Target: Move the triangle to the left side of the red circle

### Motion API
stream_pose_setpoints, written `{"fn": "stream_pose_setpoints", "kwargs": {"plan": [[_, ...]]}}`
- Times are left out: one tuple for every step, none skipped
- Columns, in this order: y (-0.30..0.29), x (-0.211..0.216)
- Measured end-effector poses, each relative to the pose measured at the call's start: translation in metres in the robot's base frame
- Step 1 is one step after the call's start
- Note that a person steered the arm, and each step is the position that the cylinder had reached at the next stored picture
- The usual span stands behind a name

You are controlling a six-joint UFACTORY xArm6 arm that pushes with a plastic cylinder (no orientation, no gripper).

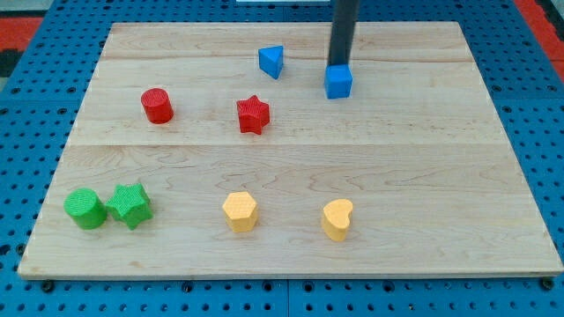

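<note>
Camera view, my tip [339,65] hidden behind blue cube [338,82], rod cut off at top, blue triangle [271,61] left, no tool fitted.

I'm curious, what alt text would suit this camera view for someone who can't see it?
My tip rests just behind a blue cube near the top of a wooden board; a blue triangle sits to its left. Further left are a red star and red circle.

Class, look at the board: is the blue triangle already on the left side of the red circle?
No, the blue triangle lies toward the view's top right of the red circle, beside the blue cube.
</note>
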State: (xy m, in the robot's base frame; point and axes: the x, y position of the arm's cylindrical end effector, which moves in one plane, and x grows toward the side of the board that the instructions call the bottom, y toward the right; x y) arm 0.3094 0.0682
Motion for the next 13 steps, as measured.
{"fn": "stream_pose_setpoints", "kwargs": {"plan": [[0.017,0.048],[0.018,0.071],[0.022,0.055],[0.019,0.013],[0.006,-0.016],[-0.057,-0.028],[-0.147,-0.027],[-0.174,-0.027],[-0.189,-0.040],[-0.180,-0.061],[-0.253,-0.050],[-0.304,-0.008],[-0.282,-0.023]]}}
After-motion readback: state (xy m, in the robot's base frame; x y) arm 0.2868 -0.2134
